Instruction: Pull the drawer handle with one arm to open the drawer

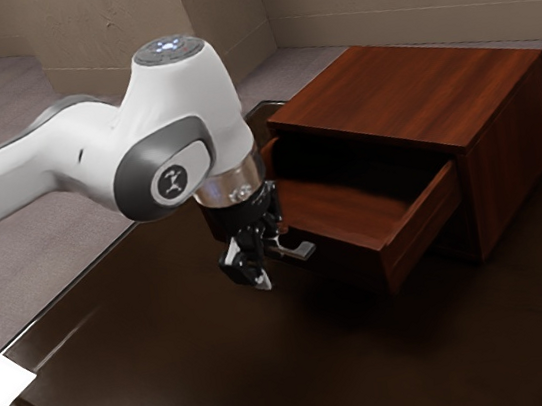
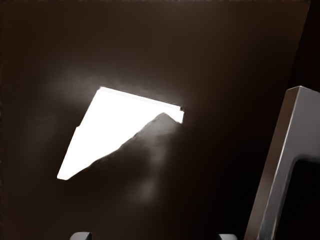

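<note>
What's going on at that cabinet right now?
The white robot arm has its black fingers low at the front of the reddish-brown wooden cabinet, which stands on the dark glossy table. The cabinet's drawer is partly pulled out. Its silver metal handle is right beside the fingers. In the wrist view the fingers stand wide apart with nothing between them and the handle lies just outside one of them, so nothing is clamped at this moment.
</note>
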Available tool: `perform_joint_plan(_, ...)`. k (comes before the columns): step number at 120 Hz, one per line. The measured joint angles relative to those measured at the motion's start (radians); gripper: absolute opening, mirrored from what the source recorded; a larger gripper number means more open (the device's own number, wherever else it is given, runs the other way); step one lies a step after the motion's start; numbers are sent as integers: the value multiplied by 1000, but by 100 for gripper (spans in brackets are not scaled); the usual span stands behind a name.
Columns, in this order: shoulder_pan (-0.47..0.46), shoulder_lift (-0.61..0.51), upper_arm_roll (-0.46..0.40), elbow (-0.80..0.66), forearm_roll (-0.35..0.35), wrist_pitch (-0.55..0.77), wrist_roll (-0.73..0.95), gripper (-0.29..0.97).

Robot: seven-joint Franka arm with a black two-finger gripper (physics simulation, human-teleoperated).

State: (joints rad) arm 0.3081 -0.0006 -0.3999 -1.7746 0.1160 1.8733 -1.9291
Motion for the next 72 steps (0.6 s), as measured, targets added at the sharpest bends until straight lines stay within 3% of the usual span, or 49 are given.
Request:
perform_joint_plan(3,-127,-8,128,-10,-2,1,-1,31)
perform_joint_plan(8,-175,-24,177,-26,-4,4,-2,31)
perform_joint_plan(72,-164,-81,172,-86,-19,-57,29,30)
